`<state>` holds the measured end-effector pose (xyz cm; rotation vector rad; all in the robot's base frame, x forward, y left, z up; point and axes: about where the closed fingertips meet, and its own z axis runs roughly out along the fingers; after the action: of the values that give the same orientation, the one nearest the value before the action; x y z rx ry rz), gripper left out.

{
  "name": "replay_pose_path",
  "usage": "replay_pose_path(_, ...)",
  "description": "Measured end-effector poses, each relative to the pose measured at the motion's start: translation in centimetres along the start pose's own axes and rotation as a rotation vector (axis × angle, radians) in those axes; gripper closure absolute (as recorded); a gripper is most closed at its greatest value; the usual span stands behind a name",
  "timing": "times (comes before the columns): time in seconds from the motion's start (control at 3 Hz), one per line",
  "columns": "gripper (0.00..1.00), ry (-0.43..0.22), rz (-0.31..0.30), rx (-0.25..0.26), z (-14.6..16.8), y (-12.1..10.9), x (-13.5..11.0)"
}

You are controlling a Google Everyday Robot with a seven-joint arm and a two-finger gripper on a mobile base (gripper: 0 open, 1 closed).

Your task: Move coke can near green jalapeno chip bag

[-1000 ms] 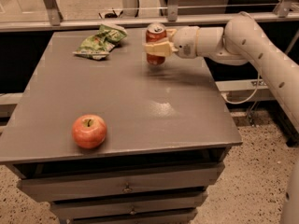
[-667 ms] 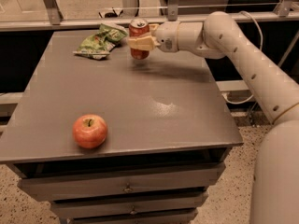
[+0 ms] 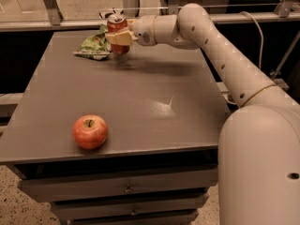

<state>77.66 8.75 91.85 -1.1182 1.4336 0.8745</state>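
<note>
The coke can [image 3: 116, 24], red with a silver top, is held upright at the far left part of the grey table [image 3: 140, 102]. My gripper [image 3: 118, 37] is shut on the can, its pale fingers [image 3: 123, 38] wrapped around the can's middle. The can's base hangs just above the table surface. The green jalapeno chip bag [image 3: 95, 46], crumpled and flat, lies right beside the can on its left, at the table's far edge. The can partly overlaps the bag's right edge in this view.
A red apple [image 3: 90, 131] sits near the table's front left edge. My white arm [image 3: 220, 55] reaches in from the right across the far side. A metal railing [image 3: 51, 6] runs behind the table. Drawers are below the tabletop.
My gripper has carried the can leftward along the far side of the table, from right of the bag to right beside it.
</note>
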Motion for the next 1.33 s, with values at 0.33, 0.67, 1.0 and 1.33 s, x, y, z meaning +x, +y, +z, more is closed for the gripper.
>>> replay_pose_path(0.33,1.00,0.018,0.025,0.014,0.7,-0.7,1.2)
replay_pose_path(0.67,0.74,0.022,0.058,0.025,1.1,-1.4,2.1)
replay_pose_path(1.0,0.51,0.019,0.074,0.025,1.4,-1.6,2.4)
replay_pose_path(1.33,0.20,0.017,0.090,0.024,1.5,-1.7,2.7)
